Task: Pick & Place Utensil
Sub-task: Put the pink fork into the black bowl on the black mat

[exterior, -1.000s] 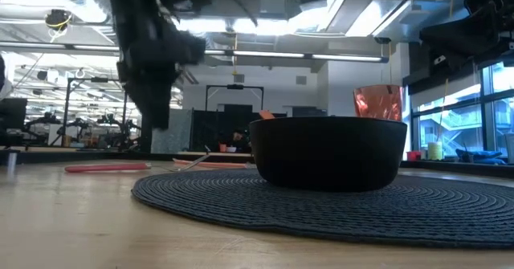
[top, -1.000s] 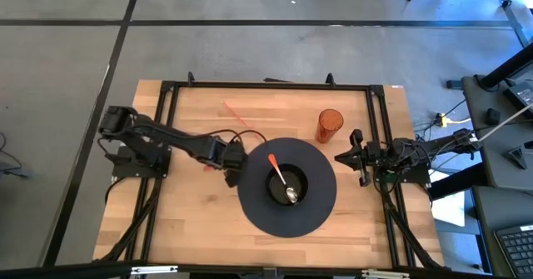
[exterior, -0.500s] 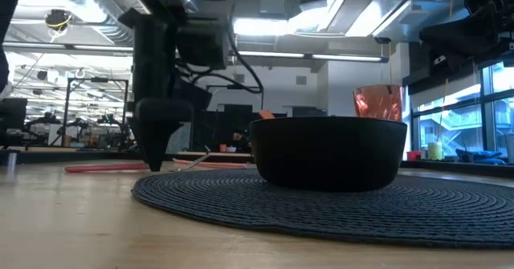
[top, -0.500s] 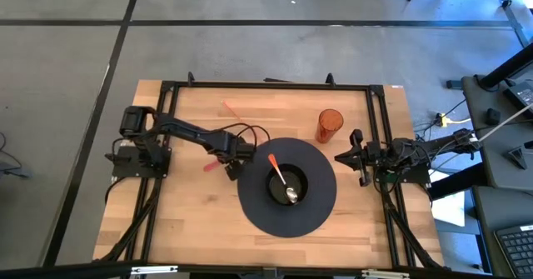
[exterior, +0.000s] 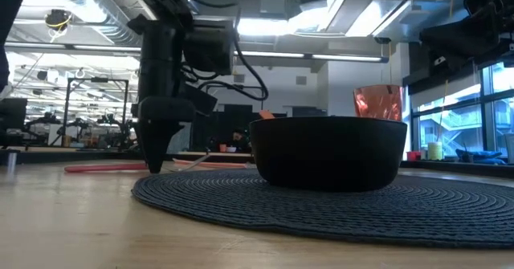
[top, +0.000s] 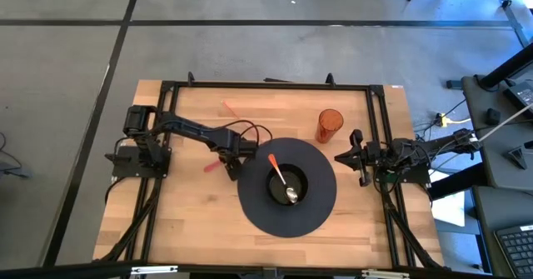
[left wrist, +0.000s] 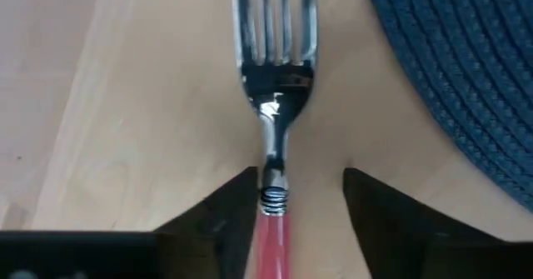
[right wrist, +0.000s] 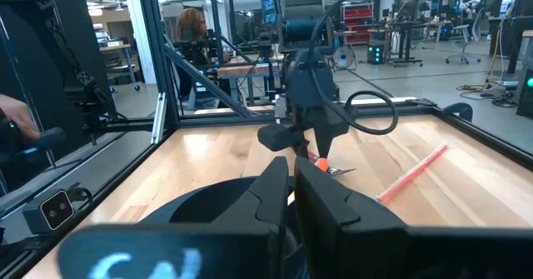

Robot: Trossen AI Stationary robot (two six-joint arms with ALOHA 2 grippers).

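The left tool (left wrist: 287,197) stands open, its fingers straddling a steel fork with a red handle (left wrist: 275,104). The fork lies flat on the pale wooden surface (left wrist: 150,104), beside the round dark woven mat (left wrist: 466,71).

Both arms (top: 187,132) are matte black, jointed, with looping black cables. The left gripper (left wrist: 291,197) has two black wedge-shaped fingers (left wrist: 223,212).

High view: overhead, straight down on the whole table (top: 183,221). Low view: table-top height, level across the placemat (exterior: 337,209) — shared with the high view. Left wrist view: close above the fork (left wrist: 275,71). Right wrist view: across the table toward the left arm (right wrist: 304,104).
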